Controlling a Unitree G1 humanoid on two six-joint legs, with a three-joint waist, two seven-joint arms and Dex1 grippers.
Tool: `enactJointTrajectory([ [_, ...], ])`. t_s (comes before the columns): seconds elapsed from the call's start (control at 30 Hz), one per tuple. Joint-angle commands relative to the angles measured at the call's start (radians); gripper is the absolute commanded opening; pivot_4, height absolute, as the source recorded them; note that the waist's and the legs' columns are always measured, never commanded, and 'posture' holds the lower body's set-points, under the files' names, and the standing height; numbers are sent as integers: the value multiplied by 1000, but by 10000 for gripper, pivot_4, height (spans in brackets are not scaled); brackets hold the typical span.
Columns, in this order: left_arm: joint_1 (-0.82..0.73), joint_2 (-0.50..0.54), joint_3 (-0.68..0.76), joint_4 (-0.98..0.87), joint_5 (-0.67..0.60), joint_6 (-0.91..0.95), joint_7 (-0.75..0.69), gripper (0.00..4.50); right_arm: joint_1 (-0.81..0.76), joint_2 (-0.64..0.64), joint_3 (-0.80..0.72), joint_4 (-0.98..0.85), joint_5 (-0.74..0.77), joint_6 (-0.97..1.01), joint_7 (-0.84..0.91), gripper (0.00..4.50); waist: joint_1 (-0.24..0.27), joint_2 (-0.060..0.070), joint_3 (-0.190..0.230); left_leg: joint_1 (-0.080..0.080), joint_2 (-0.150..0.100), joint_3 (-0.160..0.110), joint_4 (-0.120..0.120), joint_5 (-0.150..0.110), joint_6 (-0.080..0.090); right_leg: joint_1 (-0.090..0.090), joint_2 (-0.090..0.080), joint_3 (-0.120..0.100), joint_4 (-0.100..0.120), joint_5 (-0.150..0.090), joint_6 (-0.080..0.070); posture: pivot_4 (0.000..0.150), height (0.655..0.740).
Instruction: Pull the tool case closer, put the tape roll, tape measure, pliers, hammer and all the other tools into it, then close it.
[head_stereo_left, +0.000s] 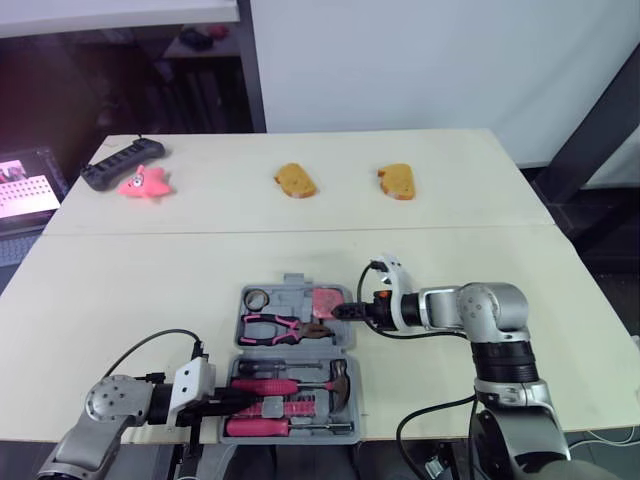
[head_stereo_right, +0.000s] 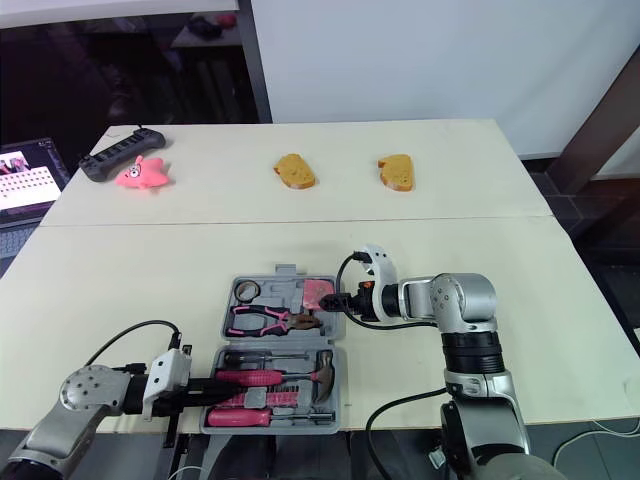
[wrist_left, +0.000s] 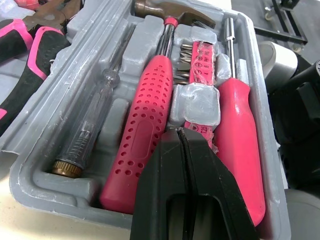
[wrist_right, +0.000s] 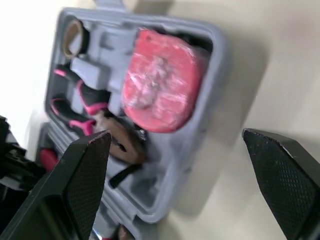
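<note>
**Tool case open and filled, its hinge running side to side between the two grippers**

The tool case (head_stereo_left: 354, 405) lies open. Its far half holds the tape roll (head_stereo_left: 258, 298), pliers (head_stereo_left: 280, 327) and tape measure (head_stereo_left: 326, 300), and its near half holds the hammer (head_stereo_left: 290, 385). The right gripper (head_stereo_left: 345, 312), fingers spread, sits at the far half's right edge beside the tape measure, so it looks the better placed to fold that half over. The left gripper (head_stereo_left: 222, 400), fingers pressed together on nothing, rests at the near half's left end, over the hammer's handle.

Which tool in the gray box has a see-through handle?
The thin screwdriver beside the hammer. Its handle is clear, while the hammer, the fat screwdriver and the pliers all have pink grips.
</note>
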Motion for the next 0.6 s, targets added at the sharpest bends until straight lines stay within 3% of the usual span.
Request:
enactJointTrajectory([
  [0.03,18,20,-31,50,61,15,6,0,-17,52,-55,63,12,3,-13,44275,0,0,0,0,0,0,0,0,0,0,0,0,0,0,0,1500,7400],
  [0.3,-4,36,-37,73,68,2,-5,0,-65,178,-303,212,61,79,-40,44275,-8,4,-2,1,0,0,-1,0,0,1,0,0,1,0,0,1500,7400],
  [0.6,-1,51,-42,63,60,0,2,0,-31,210,-381,190,96,94,-23,44275,-26,7,-2,1,0,0,-1,0,0,1,0,0,1,0,0,1500,7400],
])
